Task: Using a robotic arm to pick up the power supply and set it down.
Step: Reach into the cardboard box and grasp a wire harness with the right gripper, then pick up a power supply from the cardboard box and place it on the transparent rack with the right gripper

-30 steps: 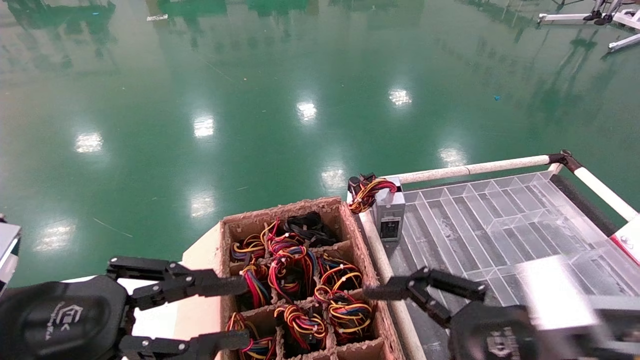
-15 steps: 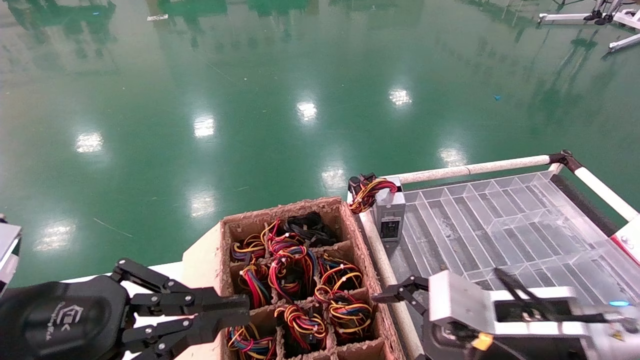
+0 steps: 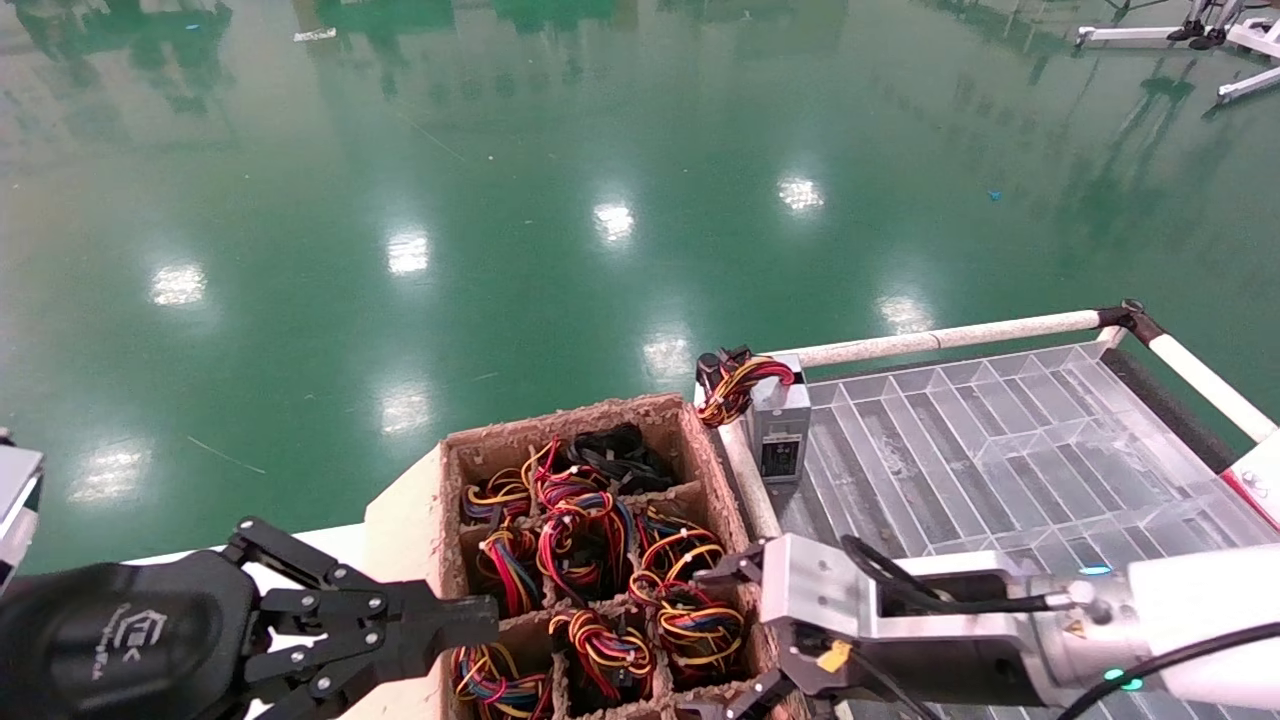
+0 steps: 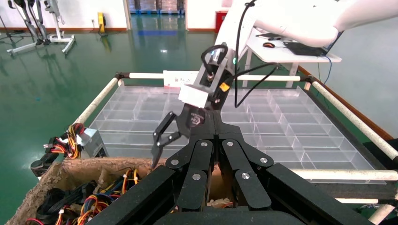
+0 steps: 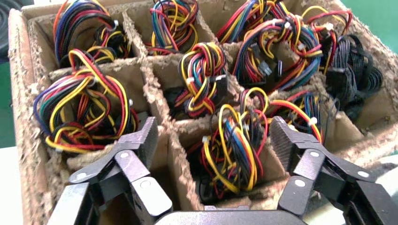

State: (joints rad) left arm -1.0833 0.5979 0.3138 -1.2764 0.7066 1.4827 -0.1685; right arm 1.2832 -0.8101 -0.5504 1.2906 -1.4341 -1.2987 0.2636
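Note:
The power supply stands in the tray's far left corner; the brown pulp carton (image 3: pixel 560 415) shows only tied bundles of red, yellow, blue and black wires in its compartments. My right gripper (image 3: pixel 730 640) hangs open over the carton's near right compartments. In the right wrist view the right gripper (image 5: pixel 213 136) straddles one wire bundle (image 5: pixel 234 145) without touching it. My left gripper (image 3: pixel 480 620) is shut on nothing at the carton's near left side, and its closed fingertips (image 4: pixel 215 117) point towards the right arm.
A grey box (image 3: pixel 778 425) with a tight wire loop and black plugs stands in the far left corner of the clear divided tray (image 3: pixel 1000 430). A white rail (image 3: pixel 950 335) frames the tray. Green floor lies beyond.
My right arm swung left from over the tray to above the carton, its wrist turning downward. My left gripper went from open to shut and has since stayed put.

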